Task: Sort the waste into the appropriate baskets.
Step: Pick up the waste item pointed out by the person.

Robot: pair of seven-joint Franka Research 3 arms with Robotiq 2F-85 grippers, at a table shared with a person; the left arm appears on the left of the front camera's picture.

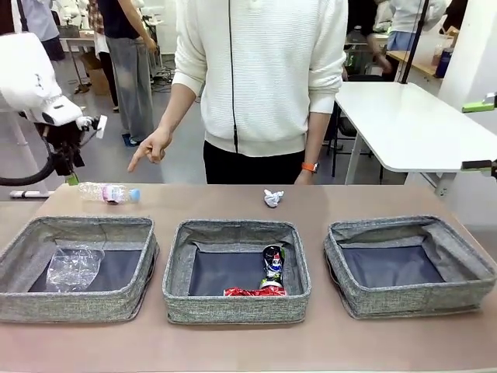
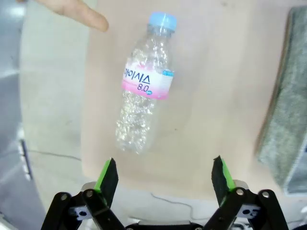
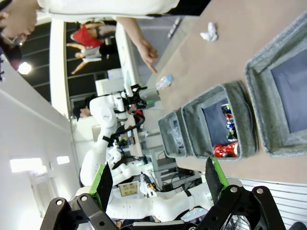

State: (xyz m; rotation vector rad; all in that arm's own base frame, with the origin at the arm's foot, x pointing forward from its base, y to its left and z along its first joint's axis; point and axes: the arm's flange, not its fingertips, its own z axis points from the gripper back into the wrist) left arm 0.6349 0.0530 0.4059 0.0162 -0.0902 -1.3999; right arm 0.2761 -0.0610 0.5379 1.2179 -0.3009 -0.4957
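One blue-capped bottle is lying on its side on the tabletop at the upper left of the front view, behind the left basket. In the left wrist view its pink-and-white label is showing "8.0" under Korean script. One crumpled clear plastic item is sitting inside that left basket. Two cans are lying in the middle basket: a dark can and a crushed red can just beside it. One paper wad is resting on the tabletop behind that basket. The right basket is making three. A person's hand is pointing down toward the blue-capped bottle. The left gripper is hanging near that bottle's base end, its fingers spread wide and touching nothing. The right gripper is also holding its fingers wide apart, gripping nothing.
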